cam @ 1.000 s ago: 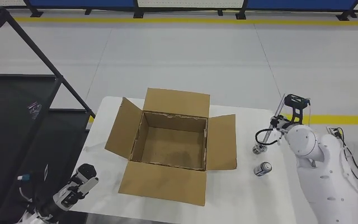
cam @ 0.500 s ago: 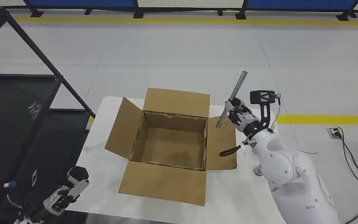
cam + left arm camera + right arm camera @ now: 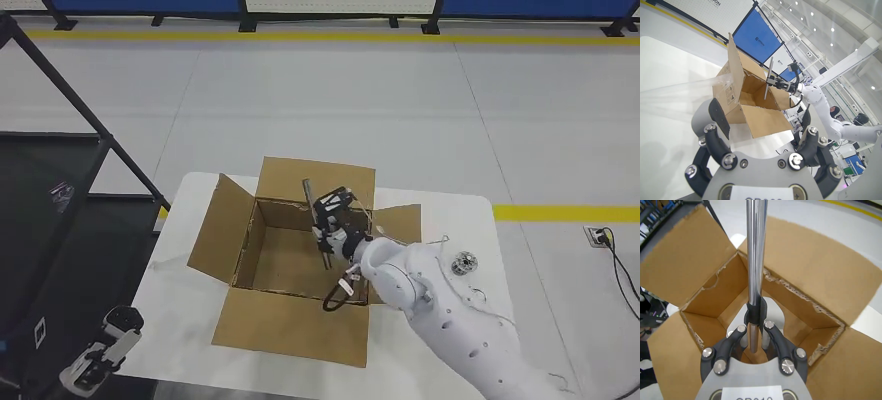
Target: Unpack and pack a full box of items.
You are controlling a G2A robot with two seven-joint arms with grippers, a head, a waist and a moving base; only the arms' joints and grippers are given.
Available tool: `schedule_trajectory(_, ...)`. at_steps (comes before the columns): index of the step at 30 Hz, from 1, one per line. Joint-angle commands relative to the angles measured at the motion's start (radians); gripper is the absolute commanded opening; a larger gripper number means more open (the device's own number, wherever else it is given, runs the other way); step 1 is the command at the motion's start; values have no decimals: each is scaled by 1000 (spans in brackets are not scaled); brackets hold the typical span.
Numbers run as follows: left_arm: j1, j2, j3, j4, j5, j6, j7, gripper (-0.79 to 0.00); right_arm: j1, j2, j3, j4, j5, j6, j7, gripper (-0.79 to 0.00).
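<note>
Cardboard box (image 3: 290,325): open on the white surface (image 3: 455,215); all four flaps folded outward; torn, ragged edges along the inner rim; brown floor visible inside.
Metal rod (image 3: 311,198): thin, straight and shiny; well off upright with a clear slant; over the box opening, toward the far wall and a little right of the middle; lower end down at about the level of the rim; touching nothing but the black pads.
Right end effector (image 3: 755,313): pressed together on the rod, pinching it low along its length; short stub of rod sticking out behind the fingers; hanging above the inside of the box.
Left end effector (image 3: 762,116): spread wide, nothing between the pads; low, off the near left corner of the surface; well apart from the box and facing it.
Small round metal thing (image 3: 462,264): on the surface, right of the right-hand flap, not touching it.
</note>
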Motion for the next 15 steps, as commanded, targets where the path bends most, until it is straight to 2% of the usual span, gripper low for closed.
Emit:
schedule_trajectory(1,6,-1,-3,1,-3,-5,1,0,42,-24,-57,82,2,-9,19,-785)
schedule_trajectory(8,16,-3,-9,4,-10,-13,4,0,151,-122,-211,329,0,-9,72,-785)
schedule_trajectory(15,17,-3,-15,13,-20,-21,-2,0,217,-216,-296,523,18,-18,109,-785)
